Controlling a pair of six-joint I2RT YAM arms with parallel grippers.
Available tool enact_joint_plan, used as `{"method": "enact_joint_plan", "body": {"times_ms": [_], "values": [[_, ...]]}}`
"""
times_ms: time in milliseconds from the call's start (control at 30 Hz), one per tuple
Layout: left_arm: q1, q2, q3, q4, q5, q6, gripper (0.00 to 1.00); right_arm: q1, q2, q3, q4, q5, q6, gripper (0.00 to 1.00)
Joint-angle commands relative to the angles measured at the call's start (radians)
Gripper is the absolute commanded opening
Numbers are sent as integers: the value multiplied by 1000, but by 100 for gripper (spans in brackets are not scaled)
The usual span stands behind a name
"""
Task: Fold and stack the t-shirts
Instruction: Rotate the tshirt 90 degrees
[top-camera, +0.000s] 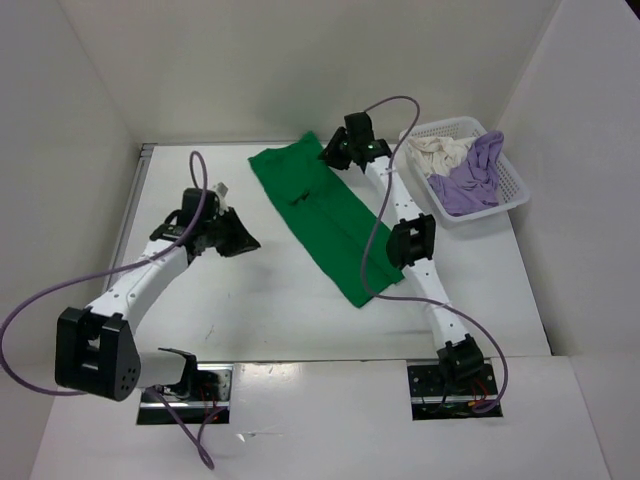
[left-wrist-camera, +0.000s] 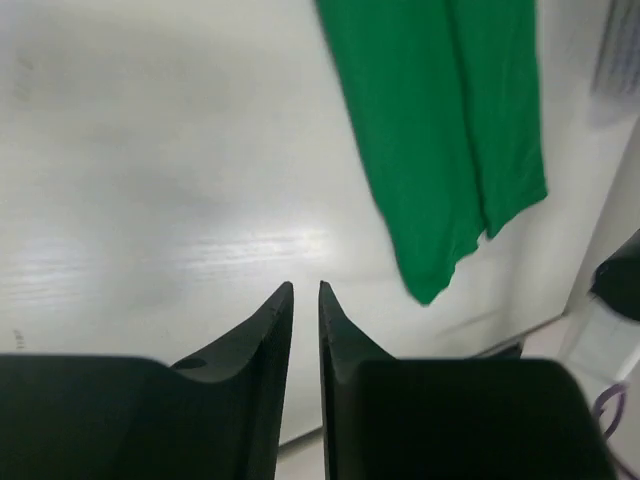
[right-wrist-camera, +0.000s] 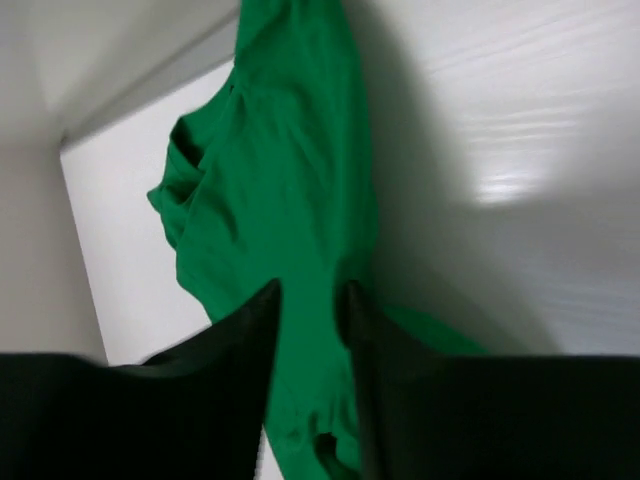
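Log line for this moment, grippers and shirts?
left gripper: slightly open, empty, above table | right gripper: open over green shirt | lavender shirt, cream shirt: in basket

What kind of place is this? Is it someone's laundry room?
Probably a robot test booth, not a home: plain white walls box in a table, two robot arms are bolted to it, and a green t-shirt lies there.

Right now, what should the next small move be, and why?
Probably bring the left gripper to the near end of the green t-shirt and move the right one away: the fingers stand apart over cloth, and the shirt lies as a long strip. The left gripper hovers over the table.
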Motion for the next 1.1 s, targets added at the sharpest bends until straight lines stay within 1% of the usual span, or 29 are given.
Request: {"method": "enact_joint_plan", "body": {"times_ms": [0,67,100,133,233,267,333,367,400,467,533,600,633,667,700,733,767,800,833,867,900,967,1000,1033,1067], "values": [[-125,61,-35,56,-26,-91,23,50,-88,66,-105,110,6,46],[-205,107,-49,109,-26,-134,32,50,-134,67,-139,130,-23,49],[-243,121,-63,131,-35,-160,34,50,-153,67,-157,142,-35,49],[-307,153,-63,181,-35,-216,36,40,-172,67,-194,156,-49,50],[-390,227,-77,258,-35,-284,45,40,-256,67,-271,216,-103,50],[-439,247,-65,269,-35,-316,48,40,-299,67,-289,240,-115,50],[-483,303,-53,310,-35,-349,49,40,-345,67,-321,255,-146,49],[-510,320,-52,329,-35,-390,49,40,-371,67,-355,265,-146,45],[-523,333,-63,350,-35,-413,51,40,-420,67,-372,274,-158,43],[-550,373,-72,404,-35,-451,54,40,-468,67,-413,274,-179,41],[-584,415,-54,433,-35,-487,56,40,-534,67,-438,274,-189,41],[-602,446,-40,459,-35,-524,57,40,-586,24,-449,283,-198,41],[-616,477,-25,483,-35,-536,57,40,-652,-7,-449,295,-198,41],[-616,494,-16,494,-35,-548,57,40,-687,-81,-449,295,-198,41],[-625,511,-7,510,-35,-559,57,40,-725,-134,-414,295,-198,41],[-636,544,4,522,-35,-568,55,40,-825,-206,-379,286,-207,42],[-636,561,38,522,-35,-579,53,40,-892,-419,-325,286,-207,42],[-648,580,56,522,-35,-579,51,40,-977,-567,-247,277,-207,43],[-664,615,76,522,-45,-579,49,31,-1070,-722,-40,265,-191,46],[-664,630,93,522,-45,-588,45,18,-1238,-971,46,230,-169,46],[-664,644,105,522,-45,-588,41,1,-1290,-1039,92,217,-131,46],[-675,666,115,531,-45,-610,32,-24,-1327,-1084,74,187,-131,46],[-675,666,115,531,-45,-610,22,-24,-1327,-1084,59,170,-152,46],[-675,666,115,518,-45,-610,16,-24,-1327,-1084,47,159,-152,46],[-675,652,106,505,-45,-601,11,-13,-1327,-1123,47,159,-152,46]]}}
